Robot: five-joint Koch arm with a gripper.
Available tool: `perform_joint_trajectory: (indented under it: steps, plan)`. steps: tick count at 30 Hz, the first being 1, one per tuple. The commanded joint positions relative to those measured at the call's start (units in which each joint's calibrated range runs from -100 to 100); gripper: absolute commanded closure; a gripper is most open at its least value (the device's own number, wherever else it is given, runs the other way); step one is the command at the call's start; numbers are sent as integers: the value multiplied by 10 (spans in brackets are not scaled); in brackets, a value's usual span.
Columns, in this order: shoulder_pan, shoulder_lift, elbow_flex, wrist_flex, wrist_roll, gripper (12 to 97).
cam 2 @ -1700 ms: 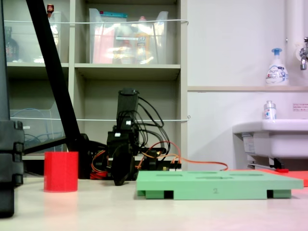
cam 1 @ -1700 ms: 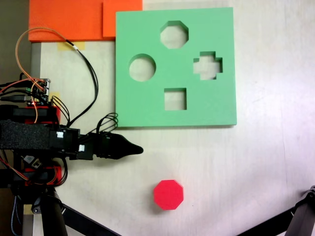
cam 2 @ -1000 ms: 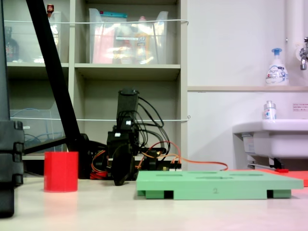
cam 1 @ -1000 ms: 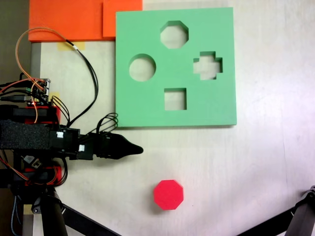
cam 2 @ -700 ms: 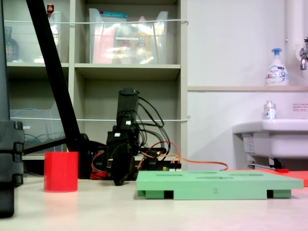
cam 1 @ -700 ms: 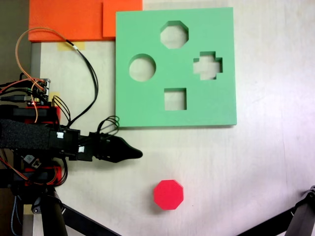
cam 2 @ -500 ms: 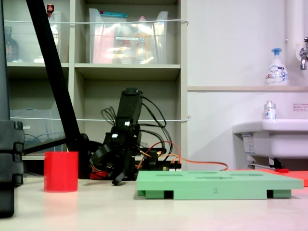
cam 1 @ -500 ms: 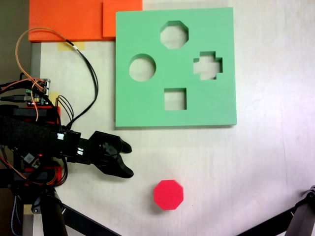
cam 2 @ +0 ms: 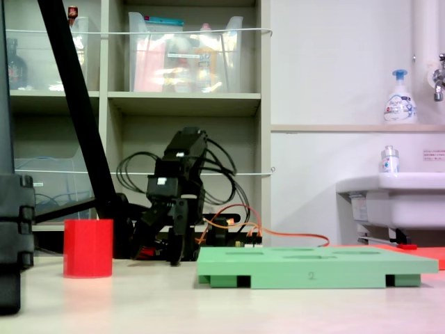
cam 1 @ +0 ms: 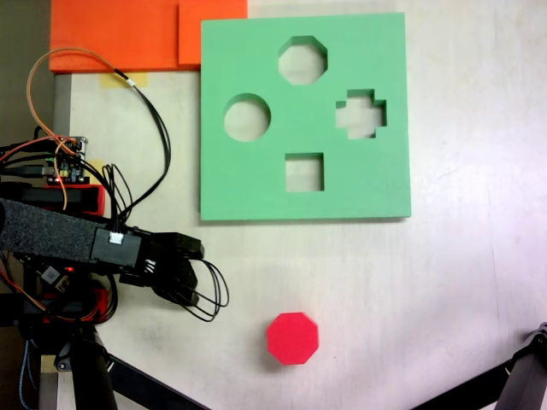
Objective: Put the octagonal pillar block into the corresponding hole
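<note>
Red block: the octagonal pillar block (cam 1: 292,338) is sitting upright on the pale table (cam 1: 444,282), at about 6 o'clock in the top-down fixed view; in the low side-on fixed view it (cam 2: 88,248) is standing at the left, at 9 o'clock from the board.
Green board: the green foam board (cam 1: 256,184) is lying flat at 12 o'clock from the block, well apart from it.
Target hole: the corresponding hole (cam 1: 302,60) is sitting open at the board's far edge, at 12 o'clock among the four cutouts.
Gripper: the gripper (cam 2: 161,245) is pointing down toward the table at about 9 o'clock from the block, not touching it; its fingers are hanging spread apart, holding nothing.
Arm: the black arm (cam 1: 60,235) is reaching in from 9 o'clock, trailing looped cables.
Orange sheet: an orange foam sheet (cam 1: 120,34) is lying at 11 o'clock, touching the board's corner.
</note>
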Motion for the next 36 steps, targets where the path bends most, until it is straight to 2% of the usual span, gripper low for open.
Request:
perform_joint_trajectory:
  steps: [1, 6, 10, 15, 18, 36]
  plan:
    - [1, -5, 79, -81, -2, 648]
    - [-4, -4, 257, -204, -6, 645]
    - [-4, 154, 443, -345, -26, 503]
    - [-4, 243, 525, -349, -32, 285]
    - [-7, 326, 578, -358, -33, 201]
    - [-52, 758, 865, -372, -73, 196]
